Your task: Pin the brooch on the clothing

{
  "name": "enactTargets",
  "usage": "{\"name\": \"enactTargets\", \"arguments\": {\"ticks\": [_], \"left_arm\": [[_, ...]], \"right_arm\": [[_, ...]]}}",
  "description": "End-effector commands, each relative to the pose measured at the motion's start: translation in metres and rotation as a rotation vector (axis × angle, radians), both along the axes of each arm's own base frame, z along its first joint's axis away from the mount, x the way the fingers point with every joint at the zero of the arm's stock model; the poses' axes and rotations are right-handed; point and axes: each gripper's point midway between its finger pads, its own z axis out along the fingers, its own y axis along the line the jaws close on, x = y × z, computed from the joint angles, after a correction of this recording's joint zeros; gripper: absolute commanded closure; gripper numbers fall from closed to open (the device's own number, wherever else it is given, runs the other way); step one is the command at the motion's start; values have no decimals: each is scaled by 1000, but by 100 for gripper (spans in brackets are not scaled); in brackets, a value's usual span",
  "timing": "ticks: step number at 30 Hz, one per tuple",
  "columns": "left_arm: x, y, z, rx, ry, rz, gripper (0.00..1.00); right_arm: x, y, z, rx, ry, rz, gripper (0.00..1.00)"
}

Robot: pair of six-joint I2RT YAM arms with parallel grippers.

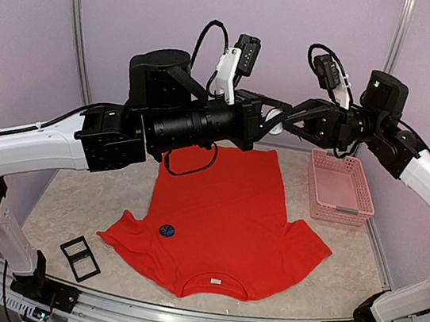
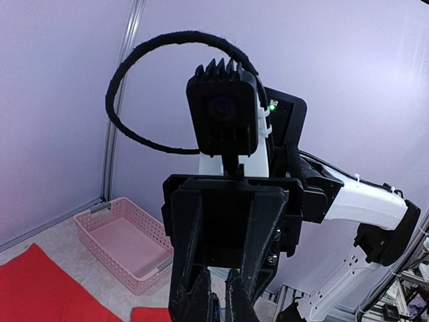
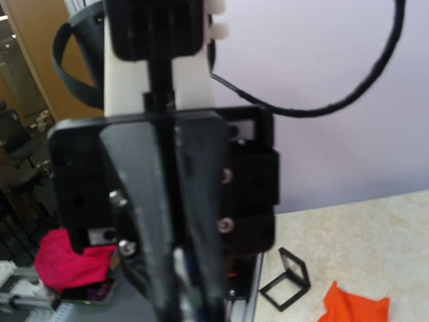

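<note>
While both arms hang high over the far half of the desk [image 1: 72, 205], the clothing [image 1: 224, 210] lies flat beneath them. It is a red T-shirt whose long axis runs from the hem at the far side to the neckline with its white label at the near edge. The left tool [image 1: 261, 126] and right tool [image 1: 289, 117] point at each other in mid-air, nearly tip to tip above the hem. The left one is pinched fully closed, and the brooch, a white round thing, is held up between the two tools. The right wrist view is too blurred to show how the right one stands. A pink basket [image 1: 338, 186] sits just beside the shirt on the right arm's side, and a black frame [image 1: 80, 257] lies on the desk near the left base. A small dark round disc, which I take to be a mark or badge, rests on the shirt by the sleeve on the left arm's side, well below both tools and toward the bases. The left arm looks nearer to it.
</note>
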Motion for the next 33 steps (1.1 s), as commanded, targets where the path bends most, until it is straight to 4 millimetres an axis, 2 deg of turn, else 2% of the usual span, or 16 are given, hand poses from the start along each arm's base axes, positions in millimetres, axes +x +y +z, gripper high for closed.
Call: {"name": "enactTargets", "arguments": {"ticks": [1,6,13,14,15,16,17,20,25,28,30,33], "left_arm": [[-4,-3,12,-35,-19,-18,100],[-6,-3,17,-50,-29,-25,100],[-3,-4,14,-39,-24,-1,100],[0,-1,13,-34,-20,22,83],[4,3,12,-21,-16,47,48],[5,7,10,-4,-17,60,36],[6,17,13,7,-18,69,33],[3,39,3,87,41,27,37],[-6,49,-25,228,126,-17,47],[-7,49,-23,246,109,-27,50],[-7,46,-17,237,100,-32,53],[-3,36,-20,250,98,-38,55]], "right_arm": [[-16,-4,11,19,-36,51,82],[-16,-4,10,15,-42,40,100],[-15,-5,12,18,-57,36,100],[-14,-5,12,18,-61,24,100],[-13,-7,13,18,-67,13,100],[-12,-9,13,19,-71,5,100],[-11,-11,12,18,-72,-1,100],[-8,-13,10,3,-75,-22,100],[-3,-13,10,-25,-119,-64,100],[-5,-13,9,-32,-122,-64,100],[-6,-13,8,-35,-122,-63,100],[-7,-13,6,-47,-130,-78,100]]}}
